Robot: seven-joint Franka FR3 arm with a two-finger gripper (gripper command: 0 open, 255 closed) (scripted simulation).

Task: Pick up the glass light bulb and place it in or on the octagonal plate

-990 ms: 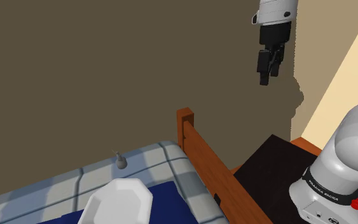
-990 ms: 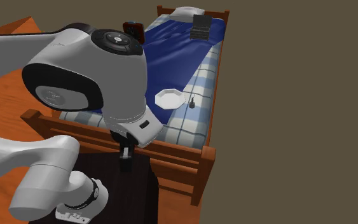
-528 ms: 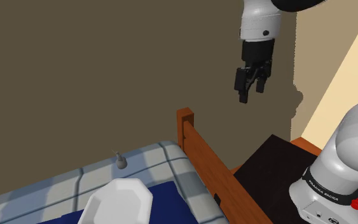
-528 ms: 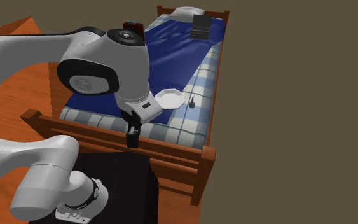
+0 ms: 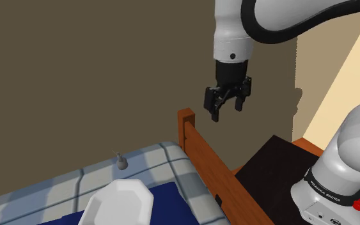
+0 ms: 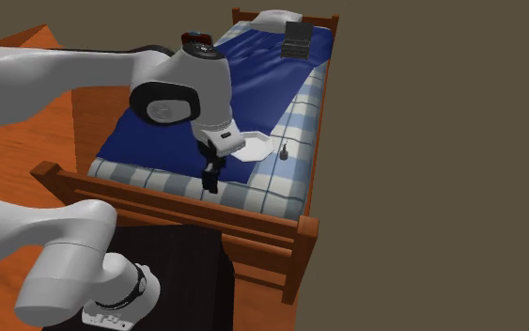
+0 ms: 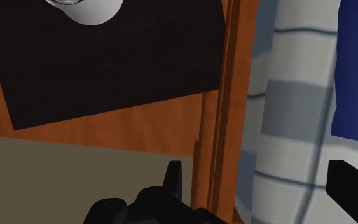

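Now | small grey light bulb [image 5: 121, 162] on checked bedspread [image 5: 162, 160] beside white octagonal plate [image 5: 124, 199] | black gripper [image 5: 226, 112] aloft, jaws spread, empty | bulb likely light, fragile, slick: pinch round body gently.

Only one mark can be read, and it is on me. Small white lettering, apparently "FRANKA EMIKA", runs along the black band [image 5: 324, 190] ringing my white arm's lowest joint [image 5: 346, 156] in the shoulder view. In the second exterior view, the marks on that band are too small to read.
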